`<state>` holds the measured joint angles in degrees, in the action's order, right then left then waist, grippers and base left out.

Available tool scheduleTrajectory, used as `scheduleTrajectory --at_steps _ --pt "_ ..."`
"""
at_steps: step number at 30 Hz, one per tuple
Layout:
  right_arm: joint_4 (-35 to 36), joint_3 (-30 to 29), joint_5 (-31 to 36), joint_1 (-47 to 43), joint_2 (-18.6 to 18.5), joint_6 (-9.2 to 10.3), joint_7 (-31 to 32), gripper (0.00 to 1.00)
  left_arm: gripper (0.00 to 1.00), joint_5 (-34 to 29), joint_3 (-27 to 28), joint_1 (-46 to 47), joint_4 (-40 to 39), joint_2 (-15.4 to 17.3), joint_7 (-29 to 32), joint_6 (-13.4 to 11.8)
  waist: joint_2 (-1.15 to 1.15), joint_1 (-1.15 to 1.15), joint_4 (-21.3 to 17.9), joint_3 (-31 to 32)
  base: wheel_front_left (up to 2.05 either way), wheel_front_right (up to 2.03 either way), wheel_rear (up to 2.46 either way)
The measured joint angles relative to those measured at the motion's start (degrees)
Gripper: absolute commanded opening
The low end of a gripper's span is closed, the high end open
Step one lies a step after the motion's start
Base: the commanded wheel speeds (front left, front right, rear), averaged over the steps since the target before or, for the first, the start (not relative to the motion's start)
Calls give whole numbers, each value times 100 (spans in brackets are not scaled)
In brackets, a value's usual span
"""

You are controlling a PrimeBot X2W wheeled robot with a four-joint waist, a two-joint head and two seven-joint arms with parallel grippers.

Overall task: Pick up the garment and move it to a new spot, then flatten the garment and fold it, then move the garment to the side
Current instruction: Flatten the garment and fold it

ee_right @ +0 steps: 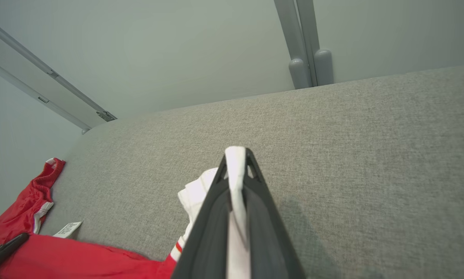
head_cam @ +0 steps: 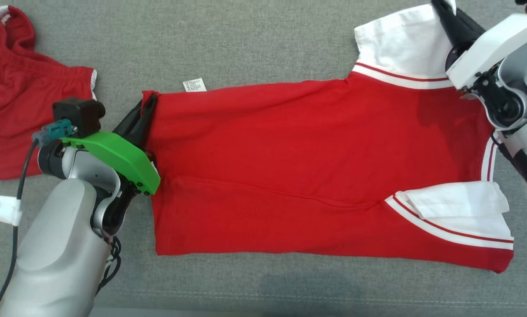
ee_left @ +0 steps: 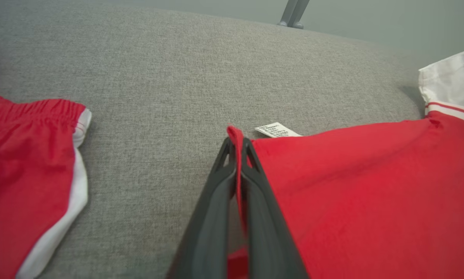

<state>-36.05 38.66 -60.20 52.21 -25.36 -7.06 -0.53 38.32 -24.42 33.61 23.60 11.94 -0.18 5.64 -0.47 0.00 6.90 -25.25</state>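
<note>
A grey upholstered surface (head_cam: pixel 245 44) is backed by a pale wall with 2 grey posts (ee_right: pixel 305 58) behind its far edge. The red shirt (head_cam: pixel 316 167) is laid lengthwise across the middle, hem toward the left edge and white sleeves toward the right edge.

The left gripper (head_cam: pixel 145 105) is closed on the far corner of the hem. The right gripper (head_cam: pixel 448 15) is closed on the far white sleeve (head_cam: pixel 404 44).

Slippage is judged the main risk. Just a thin strip of hem is pinched on the left, so it could be lost under tension. On the right a sleeve is held rather than the body, so the sleeve may be stretched while the body sags or bunches if lifted. The red shorts (head_cam: pixel 21 105) near the left edge could be overlapped or dragged.

In the head view the whole outline is given, including the near sleeve (head_cam: pixel 457 204), which is doubled over on itself. The left fingers are partly masked there by a green bracket (head_cam: pixel 113 154). In the left wrist view the red edge is seen sandwiched between the closed fingers, beside a white label (ee_left: pixel 277 130). In the right wrist view white cloth is seen rising between that gripper's fingers.
</note>
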Motion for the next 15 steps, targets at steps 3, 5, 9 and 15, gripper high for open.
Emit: scheduleTrajectory --at_steps 3,5,9,15 --pt "155 156 -75 -211 20 0 -44 0 0 4 -15 -141 49 27 -46 16 0 0 -49 161 0 0 0" --pt "296 281 -134 -349 44 0 -46 0 0 34 -26 -221 111 42 -57 22 0 0 -81 272 0 0 0" --pt "468 461 -283 -637 51 0 -97 0 0 56 -68 -381 169 75 -140 67 0 0 -142 503 0 0 0" --pt "662 593 -546 -1021 3 0 -154 0 0 9 -267 -493 131 282 -258 93 0 0 -255 886 0 0 0"
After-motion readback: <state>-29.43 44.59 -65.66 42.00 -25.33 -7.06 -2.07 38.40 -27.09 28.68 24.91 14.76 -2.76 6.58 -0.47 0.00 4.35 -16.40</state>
